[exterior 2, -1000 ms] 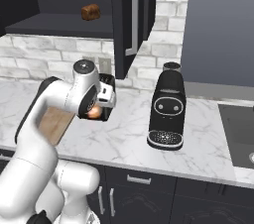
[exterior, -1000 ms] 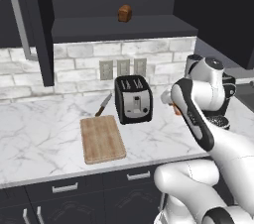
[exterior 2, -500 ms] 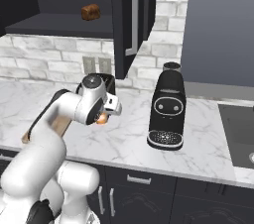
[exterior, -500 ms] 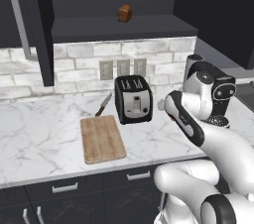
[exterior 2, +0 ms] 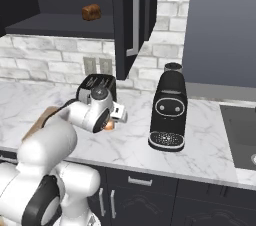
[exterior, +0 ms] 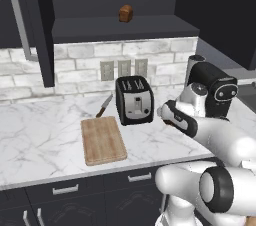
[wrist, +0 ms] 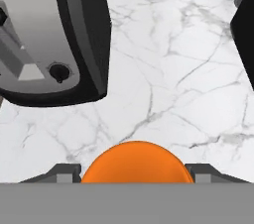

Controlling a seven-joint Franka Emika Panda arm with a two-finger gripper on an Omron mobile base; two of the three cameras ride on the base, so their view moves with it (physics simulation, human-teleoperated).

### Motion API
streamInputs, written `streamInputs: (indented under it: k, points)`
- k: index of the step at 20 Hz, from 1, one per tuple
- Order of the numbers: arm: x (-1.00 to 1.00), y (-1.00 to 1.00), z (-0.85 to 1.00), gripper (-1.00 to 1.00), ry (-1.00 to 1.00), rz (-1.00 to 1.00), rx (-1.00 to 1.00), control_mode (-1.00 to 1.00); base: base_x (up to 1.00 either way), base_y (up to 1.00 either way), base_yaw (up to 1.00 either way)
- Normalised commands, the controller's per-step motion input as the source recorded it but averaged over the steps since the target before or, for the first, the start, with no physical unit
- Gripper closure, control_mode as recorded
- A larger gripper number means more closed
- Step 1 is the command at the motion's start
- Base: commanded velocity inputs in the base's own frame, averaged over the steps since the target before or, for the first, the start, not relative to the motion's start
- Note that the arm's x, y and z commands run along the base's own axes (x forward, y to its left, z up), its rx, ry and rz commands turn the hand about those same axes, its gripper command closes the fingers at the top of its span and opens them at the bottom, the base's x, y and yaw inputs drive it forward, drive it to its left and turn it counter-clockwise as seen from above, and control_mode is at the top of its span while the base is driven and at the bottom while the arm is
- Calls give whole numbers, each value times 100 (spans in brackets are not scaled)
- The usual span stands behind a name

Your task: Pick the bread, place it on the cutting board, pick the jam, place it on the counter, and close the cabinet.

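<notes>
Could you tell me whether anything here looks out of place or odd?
The bread sits alone on the open cabinet shelf, the cutting board lies bare, and a knife rests loose on the counter beside the toaster.

Bread (exterior: 125,13) in cabinet (exterior: 120,29), cutting board (exterior: 103,140) left of toaster (exterior: 134,100)
</notes>
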Motion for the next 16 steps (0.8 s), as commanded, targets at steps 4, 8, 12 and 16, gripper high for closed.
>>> streamInputs:
  k: [4,8,12,16]
  points:
    - [20,-17,-28,100,1,-2,1,-100,0,0,0]
    - [11,-8,-24,100,0,-2,0,-100,0,0,0]
    - [3,-11,-21,100,0,0,0,-100,0,0,0]
    - [5,-12,-25,100,0,-1,0,-100,0,0,0]
